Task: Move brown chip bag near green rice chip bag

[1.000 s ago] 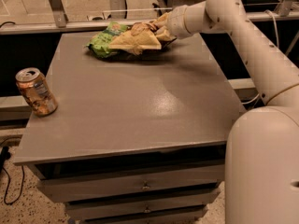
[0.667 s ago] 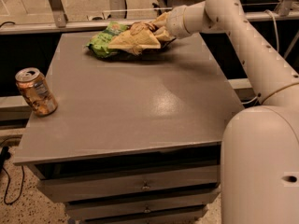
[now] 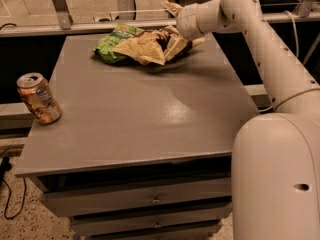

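Observation:
The brown chip bag [image 3: 147,46] lies crumpled at the far middle of the grey table [image 3: 150,119], with its tan ends and dark front showing. The green rice chip bag [image 3: 112,43] lies right against its left side, partly under it. My gripper [image 3: 176,25] is at the brown bag's right end, low over the table's far edge and reaching in from the right. Its wrist covers where it meets the bag.
A dented soda can [image 3: 39,98] stands near the table's left edge. My white arm [image 3: 270,59] and base [image 3: 277,179] fill the right side. Drawers [image 3: 155,199] sit under the table front. A rail [image 3: 75,26] runs behind the table.
The gripper has opened fully. The gripper stays at the brown bag's right end, and both bags lie in the same place.

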Controlling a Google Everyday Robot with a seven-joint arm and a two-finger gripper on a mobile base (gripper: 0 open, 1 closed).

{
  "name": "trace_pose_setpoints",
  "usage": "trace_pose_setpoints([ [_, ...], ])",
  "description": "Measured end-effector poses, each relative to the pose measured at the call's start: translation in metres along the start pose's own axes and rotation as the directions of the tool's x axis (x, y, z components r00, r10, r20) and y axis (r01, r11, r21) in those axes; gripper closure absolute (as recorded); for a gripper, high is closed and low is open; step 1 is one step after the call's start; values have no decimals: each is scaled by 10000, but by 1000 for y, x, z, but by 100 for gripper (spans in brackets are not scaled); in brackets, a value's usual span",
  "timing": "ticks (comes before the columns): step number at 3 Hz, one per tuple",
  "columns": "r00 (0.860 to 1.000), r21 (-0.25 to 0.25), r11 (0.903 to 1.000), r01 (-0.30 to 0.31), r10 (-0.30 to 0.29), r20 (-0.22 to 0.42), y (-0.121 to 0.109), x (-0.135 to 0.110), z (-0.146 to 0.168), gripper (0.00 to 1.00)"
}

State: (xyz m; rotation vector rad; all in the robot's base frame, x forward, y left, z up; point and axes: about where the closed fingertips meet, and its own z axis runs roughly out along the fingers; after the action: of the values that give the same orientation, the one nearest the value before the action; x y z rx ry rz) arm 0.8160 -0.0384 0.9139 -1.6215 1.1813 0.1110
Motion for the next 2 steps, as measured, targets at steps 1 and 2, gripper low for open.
trace_pose_setpoints([
  [1, 9995, -221, 9993, 287, -283, 158, 6, -12, -21, 0],
  [2, 9985, -238, 9997, -69, 56, -548, 11, -3, -78, 0],
])
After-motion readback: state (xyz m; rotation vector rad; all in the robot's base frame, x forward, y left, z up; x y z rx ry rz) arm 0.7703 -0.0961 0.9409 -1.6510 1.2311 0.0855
